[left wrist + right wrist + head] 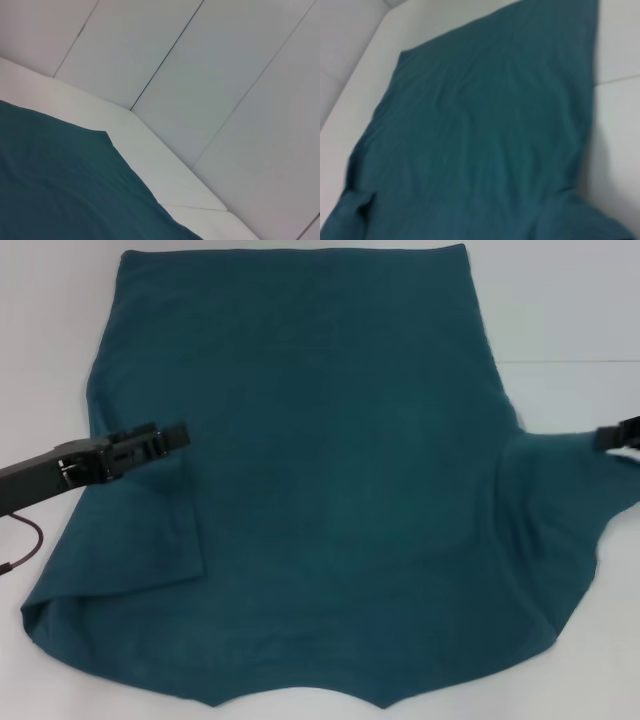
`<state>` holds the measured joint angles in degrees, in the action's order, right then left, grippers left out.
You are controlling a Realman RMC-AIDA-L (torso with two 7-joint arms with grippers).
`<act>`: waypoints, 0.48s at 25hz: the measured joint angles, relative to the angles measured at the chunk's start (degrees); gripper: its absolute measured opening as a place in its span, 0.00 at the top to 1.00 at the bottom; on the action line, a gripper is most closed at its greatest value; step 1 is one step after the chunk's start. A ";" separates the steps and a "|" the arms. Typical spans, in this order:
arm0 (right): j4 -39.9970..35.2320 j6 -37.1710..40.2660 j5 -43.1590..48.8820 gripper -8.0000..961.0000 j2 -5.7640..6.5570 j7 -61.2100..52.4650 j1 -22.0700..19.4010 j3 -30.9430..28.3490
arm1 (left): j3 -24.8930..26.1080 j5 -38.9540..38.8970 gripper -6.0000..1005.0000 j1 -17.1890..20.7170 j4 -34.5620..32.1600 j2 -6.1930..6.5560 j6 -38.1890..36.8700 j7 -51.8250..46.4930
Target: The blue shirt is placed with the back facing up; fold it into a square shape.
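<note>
Now the left gripper (pixel 178 436) hovers over the shirt's left side, with no cloth visibly between its fingers; whether they are open or clenched I cannot tell. Just beneath it, the left sleeve appears already turned inward over the body, its edge running down toward the near hem of the fold. The right gripper (pixel 612 436) sits at the far right edge of the head view, at the outer end of the right sleeve, which is spread outward; only a sliver shows, so its grip is unreadable.

The blue shirt (pixel 330 490) lies back-up on the white table (pixel 580 300), collar toward the robot, bottom hem far away.

Judging from this, the step in hand is folding the right sleeve in to match the left. To do it well, the right gripper should pinch the sleeve near its outer end, lift only enough to clear the body, and carry it straight across so the new edge runs parallel to the left fold, without dragging the shirt sideways.
</note>
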<state>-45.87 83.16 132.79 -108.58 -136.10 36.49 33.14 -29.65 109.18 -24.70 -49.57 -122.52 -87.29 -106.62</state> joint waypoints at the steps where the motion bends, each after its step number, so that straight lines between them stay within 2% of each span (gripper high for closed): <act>1: 1.15 0.18 0.01 0.99 -0.23 -0.10 0.81 0.91 | 0.09 -0.02 0.28 0.00 0.00 0.00 0.01 0.00; 6: 5.62 -0.09 0.02 0.99 -0.81 -0.55 3.83 4.10 | 0.99 -0.15 0.28 0.00 0.00 0.00 0.22 -0.23; 12: 7.22 -0.30 0.14 0.99 -1.71 -2.12 7.17 6.07 | 2.49 -1.85 0.28 0.50 0.06 0.02 0.26 -0.28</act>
<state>-38.65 82.86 132.93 -110.29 -138.22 43.66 39.22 -27.17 107.33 -24.20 -49.51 -122.50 -87.03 -106.90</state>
